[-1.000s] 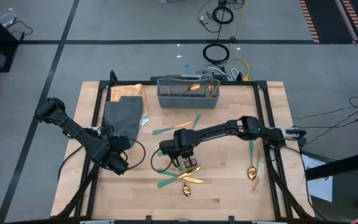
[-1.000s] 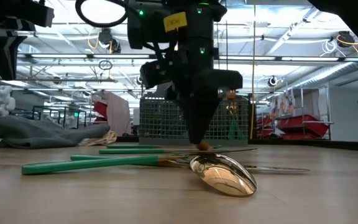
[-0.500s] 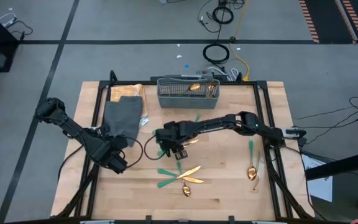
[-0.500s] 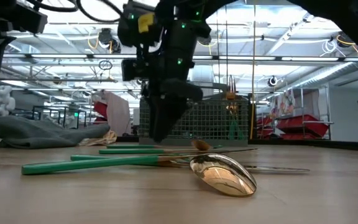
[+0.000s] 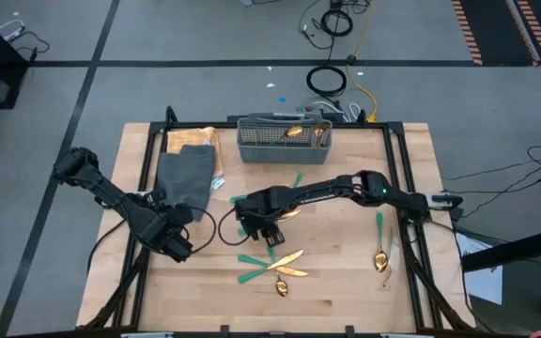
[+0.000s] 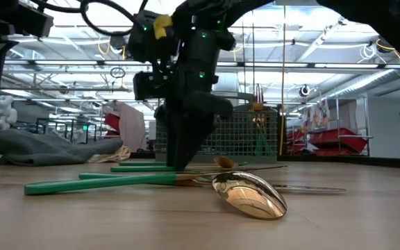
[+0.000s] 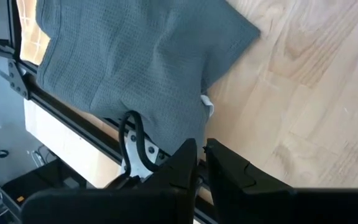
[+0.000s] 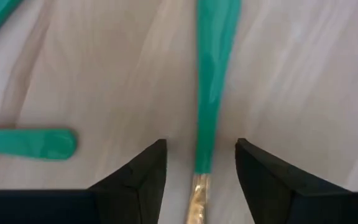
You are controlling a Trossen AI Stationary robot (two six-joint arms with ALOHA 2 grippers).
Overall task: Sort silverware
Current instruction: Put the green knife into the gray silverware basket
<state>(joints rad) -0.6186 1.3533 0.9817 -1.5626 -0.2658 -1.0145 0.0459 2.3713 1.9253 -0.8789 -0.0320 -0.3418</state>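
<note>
Several utensils with gold heads and green handles lie flat on the wooden table, most in a loose cluster; a few stand in the grey mesh basket at the far edge. My right gripper is open, pointing down at the table's middle. Its fingers stand on either side of one utensil's green handle, where it meets the gold neck, without touching it. In the low view the gripper hangs just above the handles. My left gripper is shut and empty at the near left.
A grey folded cloth lies at the far left, also in the left wrist view. Two utensils lie near the right edge, two more in front of the basket. A large gold spoon bowl lies close to the low camera.
My right gripper has gone from the utensil cluster toward the table's left and far side, then come down over a green handle. The utensils have stayed where they were.
</note>
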